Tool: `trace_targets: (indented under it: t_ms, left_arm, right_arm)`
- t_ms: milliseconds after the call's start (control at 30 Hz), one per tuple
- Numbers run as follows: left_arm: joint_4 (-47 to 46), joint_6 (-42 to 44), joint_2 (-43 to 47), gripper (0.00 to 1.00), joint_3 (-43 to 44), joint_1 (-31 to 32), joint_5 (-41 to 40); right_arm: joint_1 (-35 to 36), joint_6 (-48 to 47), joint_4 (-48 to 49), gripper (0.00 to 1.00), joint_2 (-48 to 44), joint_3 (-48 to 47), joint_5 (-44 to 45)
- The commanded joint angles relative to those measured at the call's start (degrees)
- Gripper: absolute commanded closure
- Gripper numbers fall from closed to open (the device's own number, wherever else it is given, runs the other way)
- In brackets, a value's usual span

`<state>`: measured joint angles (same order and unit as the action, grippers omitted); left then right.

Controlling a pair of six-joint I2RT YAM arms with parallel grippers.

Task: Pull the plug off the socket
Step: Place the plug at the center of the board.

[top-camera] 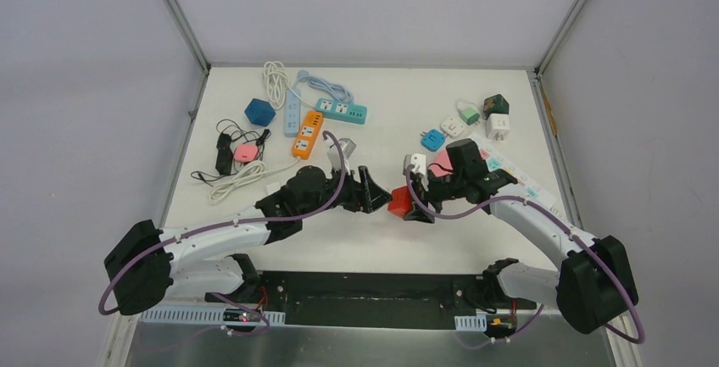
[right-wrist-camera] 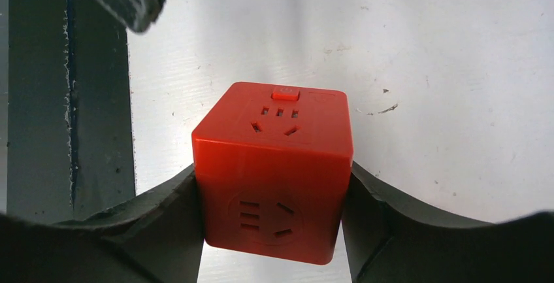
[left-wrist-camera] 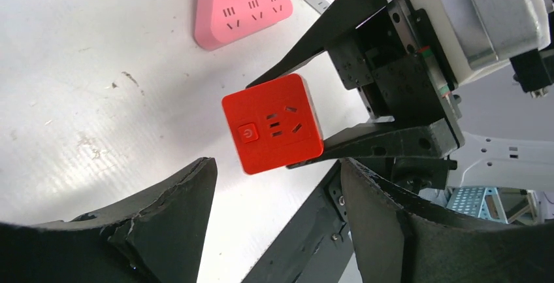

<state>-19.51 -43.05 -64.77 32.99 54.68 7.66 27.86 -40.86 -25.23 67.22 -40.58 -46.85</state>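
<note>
Between the fingers of my right pincer [right-wrist-camera: 273, 185] the red socket cube [left-wrist-camera: 272, 123] sits clamped by both flanks; the left pincer [left-wrist-camera: 277, 178] gapes empty just before it, no plug showing on the faces visible, so I brace the cube and back the left pincer away.

The left arm [top-camera: 212, 236] and right arm [top-camera: 534, 219] have white links, black joints, purple cables [top-camera: 342, 172].

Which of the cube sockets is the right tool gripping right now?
The red cube, clamped in the right tool. The blue cube, dark green cube and white cube lie untouched farther back.
</note>
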Motion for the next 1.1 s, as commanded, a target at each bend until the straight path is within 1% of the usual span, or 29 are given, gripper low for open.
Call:
trace_targets:
  t_ms: [0, 200, 300, 533, 833, 1067]
  left_arm:
    - [3.27, 4.44, 4.40, 0.29, -1.52, -0.14, -3.20]
    - [8.13, 7.00, 10.24, 0.27, -3.65, -0.18, -7.36]
    - [11.47, 7.55, 13.38, 0.25, -4.69, -0.13, -11.13]
    - [14.90, 8.35, 19.35, 0.21, -6.64, -0.10, -14.62]
    - [19.18, 8.85, 19.70, 0.20, -7.71, -0.16, -17.60]
    - [20.83, 8.94, 19.81, 0.20, -8.62, -0.10, -18.55]
  right_arm:
    - [-0.74, -2.43, -0.88, 1.00, -0.34, -2.03, -2.79]
    - [-1.61, -3.66, -3.05, 1.00, -0.31, -2.87, -3.83]
    - [-2.08, -3.87, -3.71, 1.00, -0.25, -3.23, -4.03]
    - [-2.87, -3.87, -4.09, 1.00, 0.01, -3.45, -4.30]
    - [-5.40, -3.29, -6.88, 1.00, 1.71, -6.01, -4.31]
    - [-7.29, -0.94, -6.39, 1.00, 2.80, -6.96, -2.88]
